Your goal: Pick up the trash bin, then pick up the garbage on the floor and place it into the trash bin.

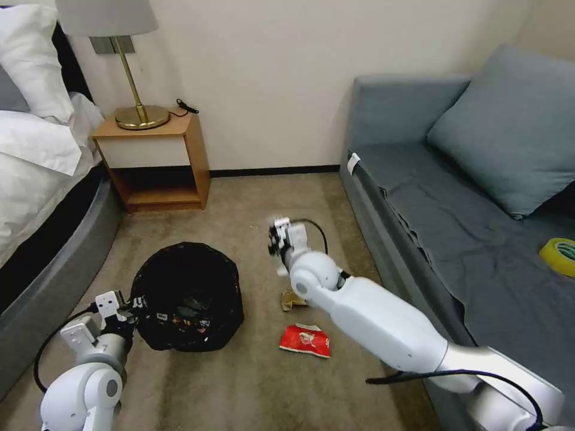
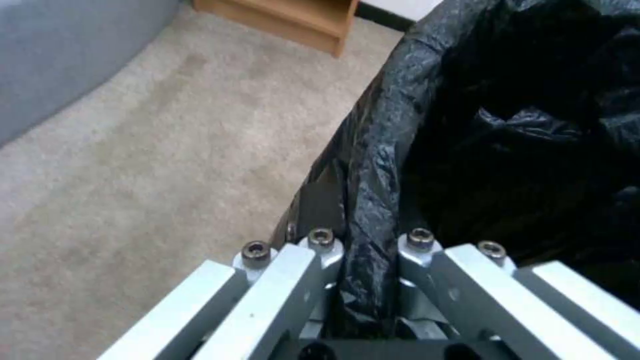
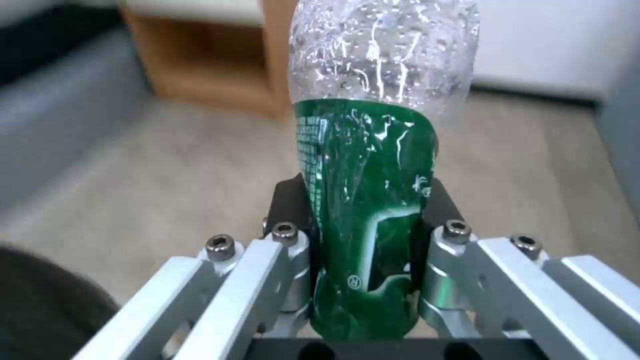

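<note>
The trash bin (image 1: 188,296), round and lined with a crinkled black bag, is low in the head view, left of centre. My left gripper (image 1: 133,306) is shut on its near-left rim; the left wrist view shows the bag-covered rim (image 2: 373,200) pinched between the fingers. My right gripper (image 1: 277,239) is shut on a clear plastic bottle with a green label (image 3: 367,200), held above the carpet to the right of the bin. On the floor lie a red-and-white wrapper (image 1: 305,340) and a crumpled tan paper scrap (image 1: 291,300), partly hidden behind my right arm.
A grey sofa (image 1: 479,239) with a cushion and a yellow tape roll (image 1: 560,255) runs along the right. A wooden nightstand (image 1: 156,161) with a lamp stands at the back left beside the bed (image 1: 42,179). Open carpet lies between them.
</note>
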Motion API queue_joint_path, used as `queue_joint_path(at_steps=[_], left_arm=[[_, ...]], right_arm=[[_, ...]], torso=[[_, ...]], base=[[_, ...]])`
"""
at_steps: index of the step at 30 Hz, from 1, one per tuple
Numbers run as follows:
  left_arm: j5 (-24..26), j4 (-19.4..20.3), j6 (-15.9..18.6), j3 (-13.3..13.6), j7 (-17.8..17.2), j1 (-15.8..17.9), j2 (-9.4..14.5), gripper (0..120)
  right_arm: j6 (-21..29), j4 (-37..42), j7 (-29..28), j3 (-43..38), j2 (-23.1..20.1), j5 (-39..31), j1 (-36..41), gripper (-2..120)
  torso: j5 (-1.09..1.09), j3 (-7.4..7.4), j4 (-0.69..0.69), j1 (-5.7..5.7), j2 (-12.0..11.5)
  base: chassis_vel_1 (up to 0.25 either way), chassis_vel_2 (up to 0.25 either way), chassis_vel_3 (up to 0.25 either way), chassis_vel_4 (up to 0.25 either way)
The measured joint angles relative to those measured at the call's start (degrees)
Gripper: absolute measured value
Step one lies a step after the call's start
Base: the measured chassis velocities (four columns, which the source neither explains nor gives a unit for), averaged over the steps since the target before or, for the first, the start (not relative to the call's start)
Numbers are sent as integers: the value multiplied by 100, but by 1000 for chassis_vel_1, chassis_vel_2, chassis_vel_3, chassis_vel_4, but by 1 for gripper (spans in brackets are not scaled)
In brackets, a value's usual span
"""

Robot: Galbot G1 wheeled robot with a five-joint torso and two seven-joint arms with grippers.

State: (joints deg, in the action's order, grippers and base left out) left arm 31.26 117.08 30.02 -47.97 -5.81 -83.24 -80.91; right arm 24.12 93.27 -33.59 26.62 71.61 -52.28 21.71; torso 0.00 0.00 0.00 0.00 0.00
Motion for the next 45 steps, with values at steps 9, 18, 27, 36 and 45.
queue_joint_path(at_steps=[9,18,27,36,45], left_arm=[[206,-44,143,195,-153,77,-30,3],[296,-44,195,273,-216,90,-69,3],[379,24,253,320,-217,48,-107,3],[459,75,268,335,-217,14,-125,3],[542,91,274,304,-225,12,-87,3]], right_arm=[[-331,843,193,371,112,-132,-187,19],[-494,1105,486,705,105,-17,124,19],[-712,989,885,1023,130,560,438,19],[-717,924,988,1143,53,954,738,44],[-708,991,989,1137,-22,1046,826,77]], torso=[[0,0,0,0,0],[0,0,0,0,0],[0,-1,0,0,0],[0,0,0,0,0],[0,-1,0,0,0]], base=[[0,0,0,0],[0,0,0,0],[0,0,0,0],[0,0,0,0],[0,0,0,0]])
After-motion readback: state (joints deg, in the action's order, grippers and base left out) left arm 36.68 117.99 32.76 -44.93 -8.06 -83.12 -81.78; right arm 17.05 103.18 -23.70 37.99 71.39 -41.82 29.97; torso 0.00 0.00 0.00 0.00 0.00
